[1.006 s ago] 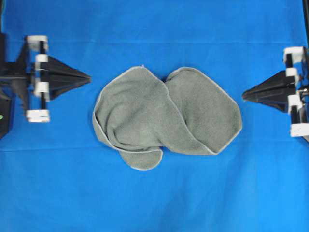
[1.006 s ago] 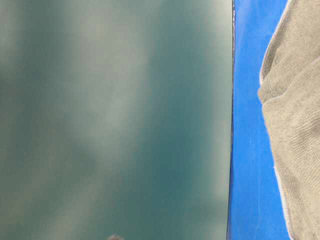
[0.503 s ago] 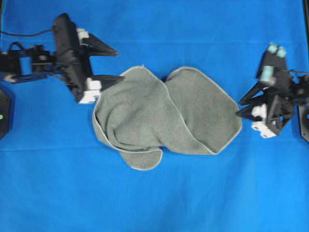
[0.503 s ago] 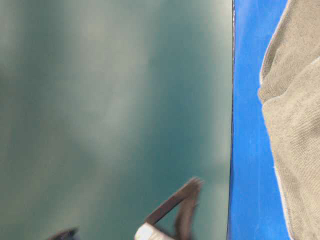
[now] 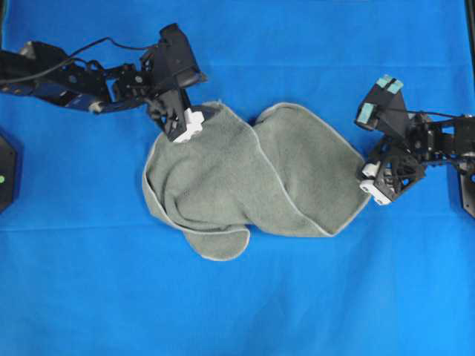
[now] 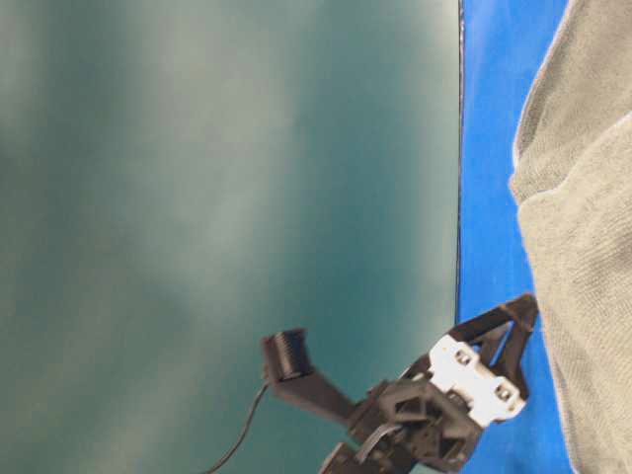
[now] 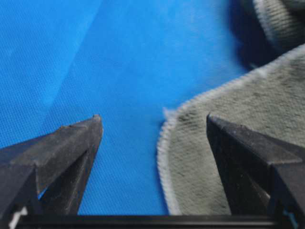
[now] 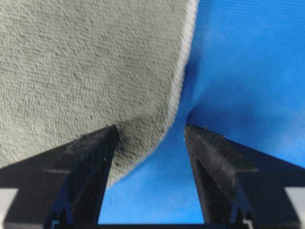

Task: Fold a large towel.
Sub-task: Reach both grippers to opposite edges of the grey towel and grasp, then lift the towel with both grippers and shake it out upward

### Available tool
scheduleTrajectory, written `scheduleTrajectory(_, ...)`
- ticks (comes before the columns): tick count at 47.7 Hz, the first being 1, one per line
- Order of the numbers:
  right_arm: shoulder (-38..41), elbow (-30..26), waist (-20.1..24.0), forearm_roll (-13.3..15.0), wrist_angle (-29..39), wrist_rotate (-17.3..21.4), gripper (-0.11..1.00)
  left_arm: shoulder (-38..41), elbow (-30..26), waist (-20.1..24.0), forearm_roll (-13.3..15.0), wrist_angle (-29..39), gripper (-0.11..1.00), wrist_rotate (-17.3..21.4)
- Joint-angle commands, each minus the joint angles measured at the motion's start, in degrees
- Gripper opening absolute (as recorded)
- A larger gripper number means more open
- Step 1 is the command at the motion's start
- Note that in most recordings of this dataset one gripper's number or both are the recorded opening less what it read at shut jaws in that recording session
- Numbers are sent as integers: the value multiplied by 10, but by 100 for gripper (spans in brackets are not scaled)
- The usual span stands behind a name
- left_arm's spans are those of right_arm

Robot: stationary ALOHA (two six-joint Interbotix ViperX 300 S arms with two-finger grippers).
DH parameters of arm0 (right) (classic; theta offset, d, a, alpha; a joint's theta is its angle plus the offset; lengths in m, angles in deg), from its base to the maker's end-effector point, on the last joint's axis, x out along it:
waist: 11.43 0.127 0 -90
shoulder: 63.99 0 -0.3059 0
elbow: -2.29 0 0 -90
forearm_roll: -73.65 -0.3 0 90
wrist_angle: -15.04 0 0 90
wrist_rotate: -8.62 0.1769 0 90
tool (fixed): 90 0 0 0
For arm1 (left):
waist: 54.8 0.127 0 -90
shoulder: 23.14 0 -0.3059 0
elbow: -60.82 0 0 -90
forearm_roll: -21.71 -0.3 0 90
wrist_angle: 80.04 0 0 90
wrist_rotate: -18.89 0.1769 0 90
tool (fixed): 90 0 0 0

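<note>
Both arms have reached in from the counter's side edges since a second ago, when they sat pulled back with hands pinched closed; the towel has not shifted. Now the left hand (image 5: 194, 117) stands spread wide at the towel's (image 5: 252, 182) upper left corner, one finger (image 7: 248, 157) over the grey-green cloth and the other over the blue sheet (image 5: 237, 311), the pale hem curving between them. Across from it, the right hand (image 5: 369, 176) is also open wide, straddling the towel's rounded right edge: its left finger (image 8: 90, 162) is over the cloth and its right finger over bare sheet, with the hem running up between the two. Neither hand holds anything. Between the hands the towel lies crumpled on the counter, its long axis running from one hand to the other, one layer folded diagonally across the middle and a rounded corner poking out toward the lower edge of the overhead view.
</note>
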Motion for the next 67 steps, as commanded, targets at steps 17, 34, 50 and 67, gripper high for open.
scheduleTrajectory(17,27,-13,0,-1,-20,0,22,17,-23,-29,-4,79,52,68)
scheduleTrajectory(34,2,-30,1,-2,9,-1,3,-26,-31,-15,-4,152,2,104)
scheduleTrajectory(50,-170,-115,0,90,185,-8,3,-271,-34,-8,-4,264,2,122)
scheduleTrajectory(67,-284,-225,-7,236,295,4,3,-477,-45,-8,-4,299,2,123)
